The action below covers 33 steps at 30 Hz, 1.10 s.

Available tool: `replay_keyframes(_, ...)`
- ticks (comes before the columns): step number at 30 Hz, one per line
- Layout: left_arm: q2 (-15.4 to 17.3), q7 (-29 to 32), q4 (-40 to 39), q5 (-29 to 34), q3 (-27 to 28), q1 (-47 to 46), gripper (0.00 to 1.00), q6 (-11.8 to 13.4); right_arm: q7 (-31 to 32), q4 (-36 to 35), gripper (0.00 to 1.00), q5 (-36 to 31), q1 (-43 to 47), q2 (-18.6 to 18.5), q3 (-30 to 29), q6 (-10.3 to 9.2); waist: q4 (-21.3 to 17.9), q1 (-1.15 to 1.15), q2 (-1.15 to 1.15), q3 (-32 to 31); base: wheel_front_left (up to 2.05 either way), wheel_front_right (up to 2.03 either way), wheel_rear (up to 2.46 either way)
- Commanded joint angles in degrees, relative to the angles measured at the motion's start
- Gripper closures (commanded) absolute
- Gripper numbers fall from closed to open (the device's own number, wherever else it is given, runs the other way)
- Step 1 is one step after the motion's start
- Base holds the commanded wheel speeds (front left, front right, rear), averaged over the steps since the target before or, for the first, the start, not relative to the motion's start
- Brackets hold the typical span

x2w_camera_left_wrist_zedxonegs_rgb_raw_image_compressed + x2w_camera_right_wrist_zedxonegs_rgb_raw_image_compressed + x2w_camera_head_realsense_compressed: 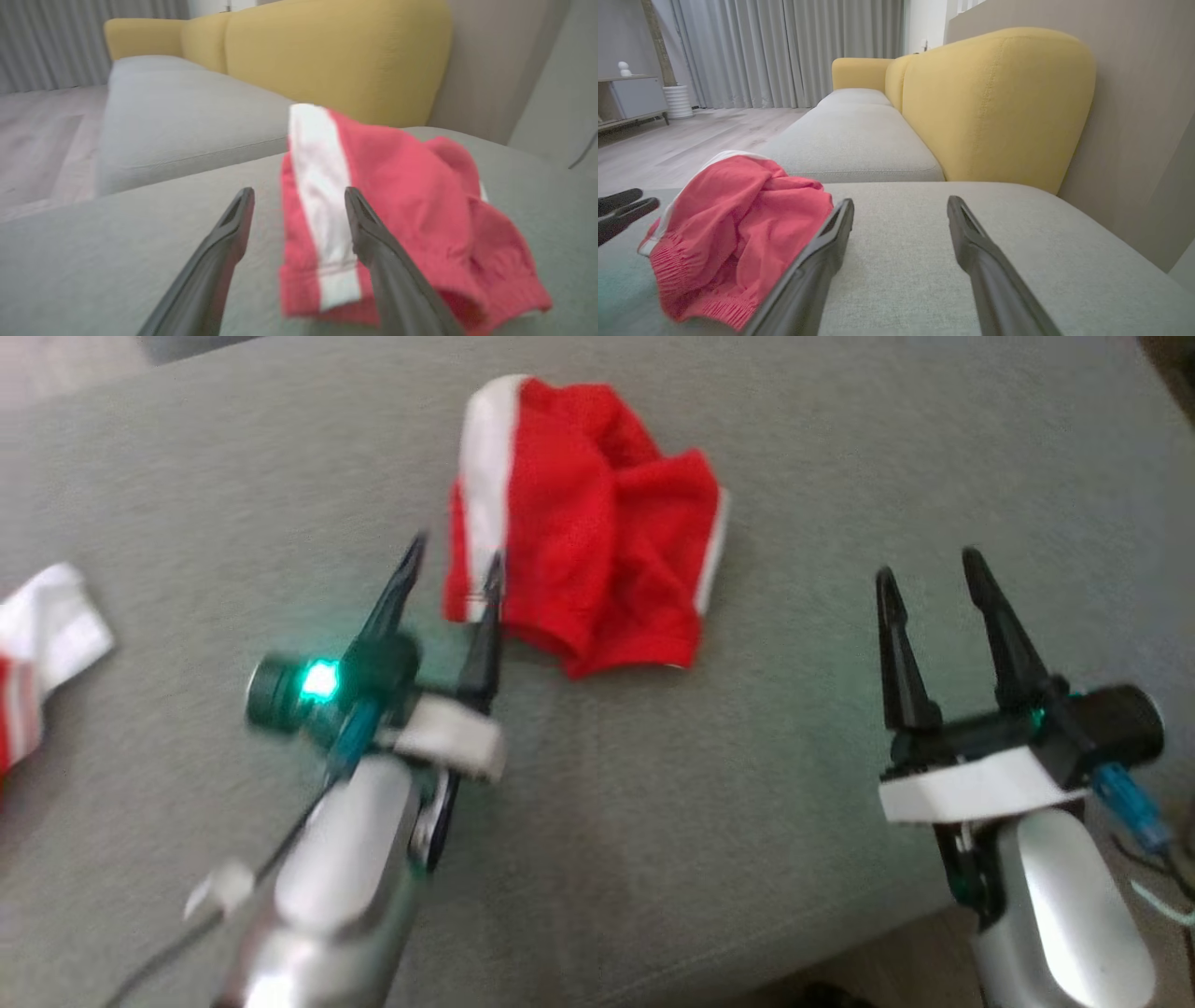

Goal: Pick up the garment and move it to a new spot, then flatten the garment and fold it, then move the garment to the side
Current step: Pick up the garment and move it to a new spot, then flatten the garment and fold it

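In the head view, the red garment [588, 523] with white side stripes lies crumpled on the grey cushion [653, 784], toward 12 o'clock. The left gripper [456, 555] reaches up from 7 o'clock with its fingers spread. One tip overlaps the garment's lower-left corner, but the blur hides whether it touches. The right gripper [928, 567] stands at 4 o'clock, jaws wide apart and empty, well apart from the garment. Another red-and-white cloth [47, 635] lies at 9 o'clock at the frame's edge. In the left wrist view, the left gripper [299, 191] is parted and grips nothing, and the garment [411, 200] spreads from the centre toward 4 o'clock, its white stripe showing between the fingers. A yellow backrest [336, 56] rises at 12 o'clock. In the right wrist view, the right gripper [901, 201] gapes over bare cushion, and the garment [738, 224] sits at 8 o'clock, just beside its left finger.
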Motion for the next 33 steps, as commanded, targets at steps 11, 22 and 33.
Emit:
replay_keyframes(11, 0.4, -0.6, -24.0, -1.0, 9.4, 24.7, 0.00, 6.2, 0.0, 1.2, 0.00, 2.3, 8.4, -0.1, -2.6, -0.04, 15.1, -0.01, 0.00, -14.0, 0.00, 0.00, 0.00)
replay_keyframes(22, 0.4, -0.6, -33.6, 2.1, 10.4, 36.2, 0.00, 8.0, 0.0, -1.1, 0.00, 3.2, 15.1, -0.1, -1.3, -0.04, 19.9, -0.01, 0.00, -19.4, 0.00, 0.00, 0.00)
replay_keyframes(33, 0.4, -0.6, -33.2, 4.1, 10.3, 37.6, 0.00, 7.5, 0.0, -1.1, 0.00, 3.1, 16.0, -0.1, -0.7, -0.04, 20.9, -0.01, 0.00, -20.2, 0.00, 0.00, 0.00)
